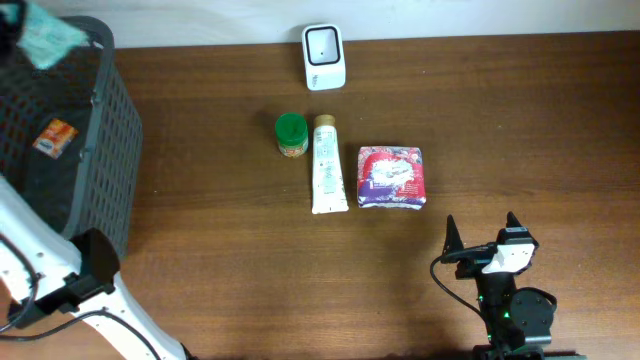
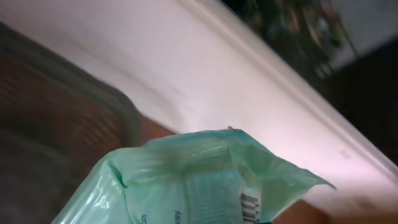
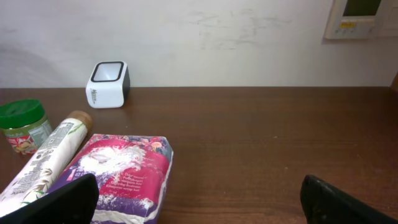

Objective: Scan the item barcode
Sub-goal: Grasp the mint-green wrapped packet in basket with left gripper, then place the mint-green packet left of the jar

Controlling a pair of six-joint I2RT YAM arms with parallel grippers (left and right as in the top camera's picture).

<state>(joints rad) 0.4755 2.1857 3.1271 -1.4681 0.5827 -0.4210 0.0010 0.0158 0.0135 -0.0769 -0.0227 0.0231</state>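
A pale green plastic packet hangs over the dark basket at the far left, and my left gripper is shut on it. In the left wrist view the green packet fills the lower frame, with a barcode strip showing on it; my own fingers are hidden there. The white scanner stands at the table's back edge, and it also appears as the scanner in the right wrist view. My right gripper rests open near the front right with nothing between its fingers.
In the middle of the table lie a green-lidded jar, a white tube and a pink and purple packet. An orange item lies inside the basket. A white wall runs behind the table.
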